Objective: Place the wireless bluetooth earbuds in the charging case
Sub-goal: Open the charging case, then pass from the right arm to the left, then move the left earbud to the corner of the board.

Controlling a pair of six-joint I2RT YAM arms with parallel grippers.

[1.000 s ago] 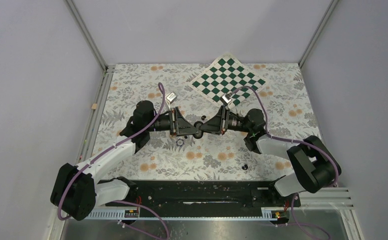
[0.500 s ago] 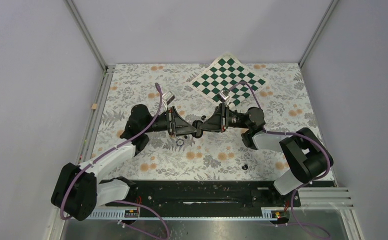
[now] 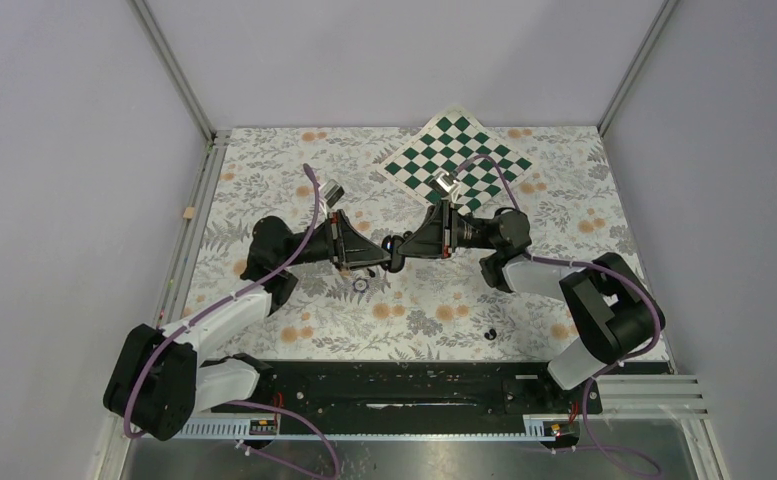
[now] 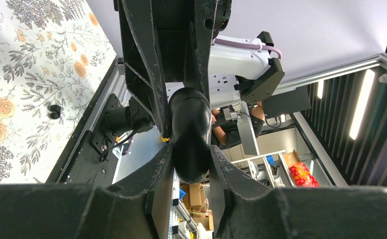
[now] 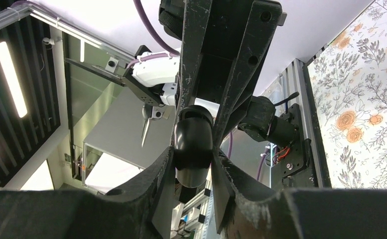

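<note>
The charging case [image 4: 190, 124], a black rounded pebble, hangs above the floral mat at the table's middle, clamped from both sides. My left gripper [image 4: 190, 154] is shut on one end of it and my right gripper [image 5: 193, 159] is shut on the other end [image 5: 193, 132]. In the top view the two grippers meet tip to tip, left [image 3: 386, 256] and right [image 3: 401, 249], and hide most of the case. I cannot see inside the case. The earbuds [image 3: 490, 331] lie as tiny black dots on the mat, one just behind the case and one near the front right, also seen in the left wrist view [image 4: 56, 110].
A green and white chequered cloth [image 3: 457, 160] lies at the back right. A small dark ring with a pale centre [image 3: 361, 283] sits on the mat just below the left gripper. A tan strip [image 3: 188, 212] lies by the left frame rail. A black rail [image 3: 394, 385] runs along the near edge.
Both grippers, still closed on the case, have rolled together and risen slightly. The right arm's elbow has swung in closer. The earbuds and the ring have not moved.
</note>
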